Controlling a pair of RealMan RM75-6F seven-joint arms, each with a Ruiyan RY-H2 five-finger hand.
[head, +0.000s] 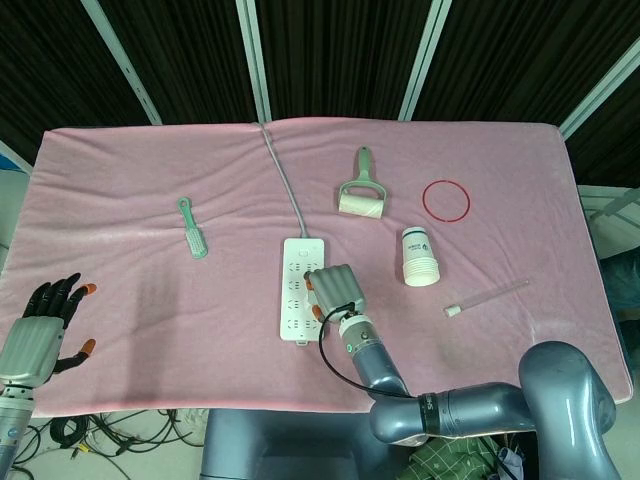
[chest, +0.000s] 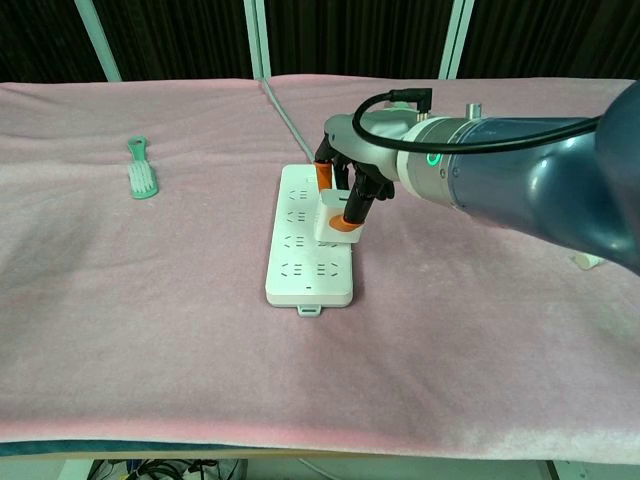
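A white power strip (head: 296, 300) (chest: 300, 262) lies mid-table on the pink cloth, its grey cable (head: 283, 180) running to the far edge. My right hand (head: 335, 290) (chest: 348, 180) hovers over the strip's right side. Its orange-tipped fingers pinch a small white plug (chest: 333, 222) that sits against the strip's sockets. Whether the plug is seated in a socket is hidden by the fingers. My left hand (head: 50, 322) hangs at the table's near left edge with fingers spread, holding nothing; the chest view does not show it.
A green brush (head: 192, 228) (chest: 141, 176) lies left of the strip. Beyond and right of it are a lint roller (head: 361, 196), a red ring (head: 445, 200), a white ribbed cylinder (head: 421, 257) and a thin clear tube (head: 487, 296).
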